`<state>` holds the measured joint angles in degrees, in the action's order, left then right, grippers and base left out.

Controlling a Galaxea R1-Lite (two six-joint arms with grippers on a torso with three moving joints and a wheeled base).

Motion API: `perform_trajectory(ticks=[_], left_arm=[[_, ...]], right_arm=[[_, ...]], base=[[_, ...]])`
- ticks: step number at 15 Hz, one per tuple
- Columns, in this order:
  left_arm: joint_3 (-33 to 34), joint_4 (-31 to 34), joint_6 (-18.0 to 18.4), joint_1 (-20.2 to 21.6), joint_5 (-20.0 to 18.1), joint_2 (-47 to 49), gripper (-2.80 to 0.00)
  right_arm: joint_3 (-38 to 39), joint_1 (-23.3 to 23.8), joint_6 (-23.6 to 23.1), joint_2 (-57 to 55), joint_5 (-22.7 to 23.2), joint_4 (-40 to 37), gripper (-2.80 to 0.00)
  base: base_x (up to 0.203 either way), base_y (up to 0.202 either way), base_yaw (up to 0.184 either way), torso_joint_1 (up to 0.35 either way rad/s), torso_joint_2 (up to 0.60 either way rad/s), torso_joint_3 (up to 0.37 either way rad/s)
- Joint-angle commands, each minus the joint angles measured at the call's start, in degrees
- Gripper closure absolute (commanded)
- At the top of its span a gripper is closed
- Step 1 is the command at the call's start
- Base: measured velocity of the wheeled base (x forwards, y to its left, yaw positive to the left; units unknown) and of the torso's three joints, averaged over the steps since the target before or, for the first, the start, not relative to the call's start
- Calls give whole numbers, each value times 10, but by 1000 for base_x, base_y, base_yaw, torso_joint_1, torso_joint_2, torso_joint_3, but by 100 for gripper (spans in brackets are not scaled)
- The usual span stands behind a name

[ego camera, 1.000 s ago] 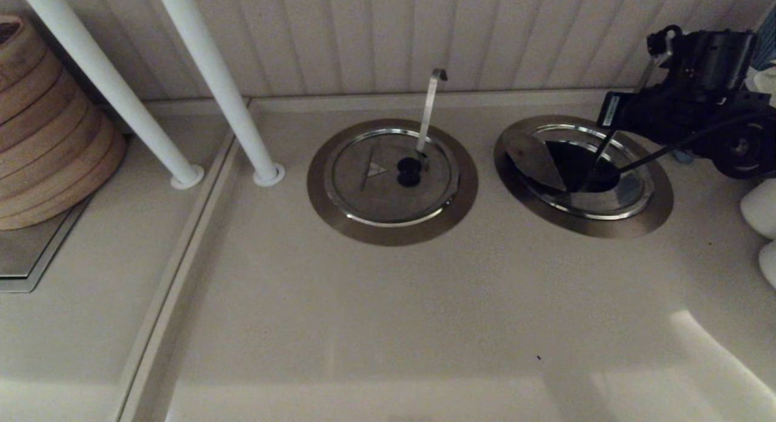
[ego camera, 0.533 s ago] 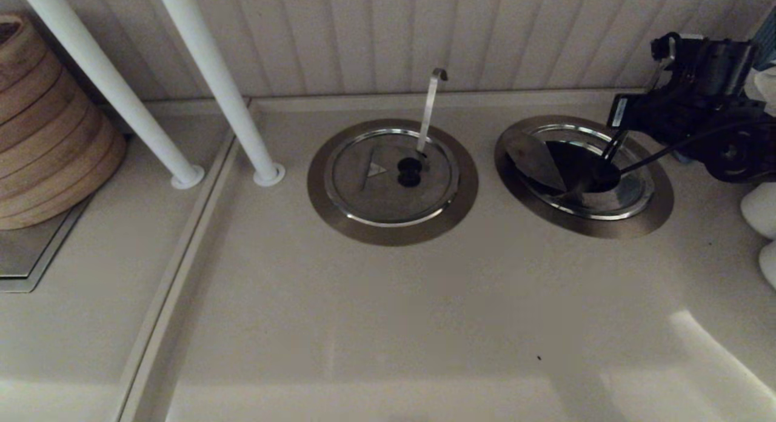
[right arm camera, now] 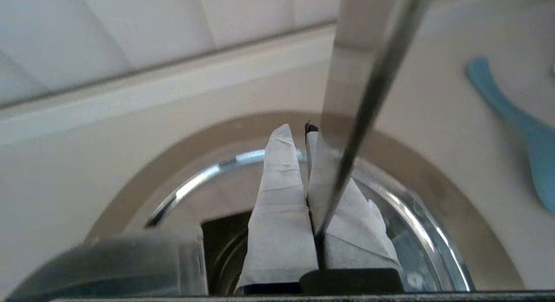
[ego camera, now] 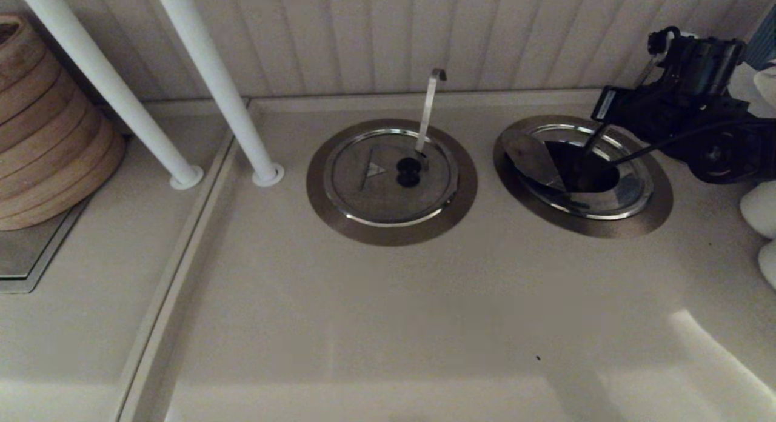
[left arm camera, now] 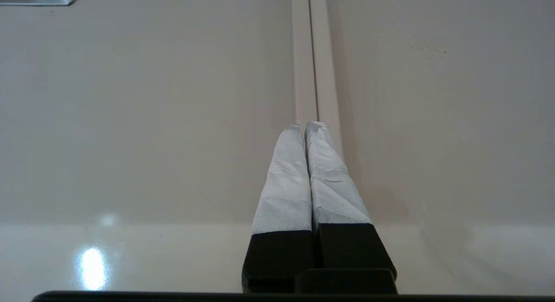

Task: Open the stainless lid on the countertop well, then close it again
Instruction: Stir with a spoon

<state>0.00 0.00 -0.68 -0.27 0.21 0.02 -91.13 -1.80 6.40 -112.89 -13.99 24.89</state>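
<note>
Right tool (right arm camera: 299, 129): fingers pressed together, poised over the countertop well (ego camera: 659, 207); this is the nearer arm. The stainless lid (ego camera: 533, 158) lies just beneath and leftward of it, tilted, with a dark opening showing. Grip on the lid is not confirmed. Left tool (left arm camera: 308, 125): closed, parked well apart over the worktop (left arm camera: 130, 119).

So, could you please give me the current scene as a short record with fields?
stainless lid: tilted up, dark opening showing beside it
countertop well: partly uncovered
right gripper: over the well, fingers nearly together, apparently pinching the lid's thin metal handle
left gripper: shut, empty, above bare countertop
twin lid: flat and closed, hook-tipped handle standing through it
</note>
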Motion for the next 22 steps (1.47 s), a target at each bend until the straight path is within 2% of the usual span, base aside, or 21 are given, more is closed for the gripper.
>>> perform_trajectory(ticks=[1,6,8,9,14,17,21,22], left_arm=[[0,0,0,0,0,1,0],[0,0,0,1,1,1,0],[0,0,0,0,0,1,0],[0,0,0,0,0,1,0],[0,0,0,0,1,1,0],[0,0,0,0,1,1,0],[0,0,0,0,0,1,0],[0,0,0,0,0,1,0]], right_arm=[[10,-6,0,15,7,-5,0],[11,19,-11,41,52,-92,0],[12,40,-59,32,50,-91,0],[9,45,-65,26,48,-90,0],[-27,45,-38,-20,26,-53,0],[-41,44,-10,-36,27,-52,0],[-53,44,2,-55,27,-51,0],[-57,44,7,-61,27,-50,-280]], base=[[0,0,0,0,0,0],[0,0,0,0,0,0],[0,0,0,0,0,0],[0,0,0,0,0,0],[0,0,0,0,0,0],[0,0,0,0,0,0],[0,0,0,0,0,0],[0,0,0,0,0,0]])
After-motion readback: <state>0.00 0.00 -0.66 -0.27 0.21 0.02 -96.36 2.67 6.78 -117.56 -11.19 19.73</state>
